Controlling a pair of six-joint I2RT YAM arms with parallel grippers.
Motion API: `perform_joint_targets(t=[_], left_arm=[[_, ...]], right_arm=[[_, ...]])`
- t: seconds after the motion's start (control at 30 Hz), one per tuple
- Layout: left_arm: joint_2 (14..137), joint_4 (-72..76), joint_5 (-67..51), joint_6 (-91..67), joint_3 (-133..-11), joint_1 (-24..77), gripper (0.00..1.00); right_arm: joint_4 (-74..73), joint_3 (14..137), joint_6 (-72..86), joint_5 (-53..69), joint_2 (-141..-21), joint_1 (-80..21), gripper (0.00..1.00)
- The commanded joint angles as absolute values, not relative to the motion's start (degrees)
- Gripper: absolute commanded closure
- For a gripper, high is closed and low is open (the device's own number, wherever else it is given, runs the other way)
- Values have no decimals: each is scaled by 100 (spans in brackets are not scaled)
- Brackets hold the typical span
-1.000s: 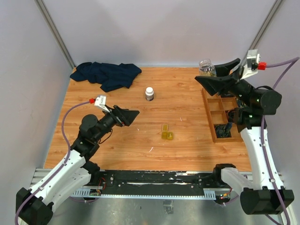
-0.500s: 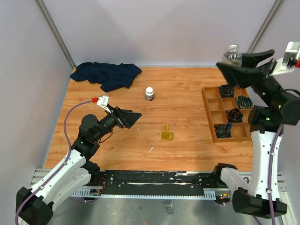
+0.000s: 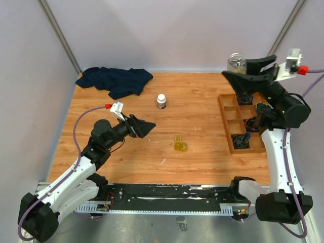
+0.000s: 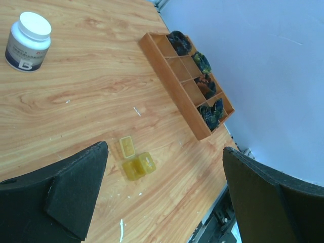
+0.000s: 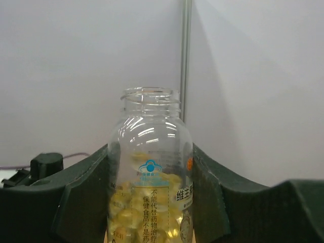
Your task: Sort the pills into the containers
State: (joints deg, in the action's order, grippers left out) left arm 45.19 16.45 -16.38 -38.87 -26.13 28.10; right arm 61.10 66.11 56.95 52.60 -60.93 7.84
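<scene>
The wooden table (image 3: 202, 152) carries a crumpled dark blue cloth (image 3: 115, 80) at its far left. At the right is a wooden compartment tray (image 3: 223, 119), partly covered by the right arm; its dark contents are too small to identify. The right gripper (image 5: 150, 152) clamps an uncapped clear bottle (image 5: 150, 126) of yellow pills (image 5: 147, 212), upright and high beyond the tray, its base cut off. The left gripper (image 4: 166, 152) is spread wide, holding nothing. A white-capped bottle (image 4: 28, 41) stands mid-table, and the small yellow translucent containers (image 4: 137, 164) lie nearer, right of the left gripper.
</scene>
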Motion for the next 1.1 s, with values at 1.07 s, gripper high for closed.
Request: perform_joint_targets(t=[1.07], left_arm=[[3274,892,-1159,-2903,-2236,2769,4]], right_arm=[[-2696,4718,-5704,5833,-7433,-1983,99]])
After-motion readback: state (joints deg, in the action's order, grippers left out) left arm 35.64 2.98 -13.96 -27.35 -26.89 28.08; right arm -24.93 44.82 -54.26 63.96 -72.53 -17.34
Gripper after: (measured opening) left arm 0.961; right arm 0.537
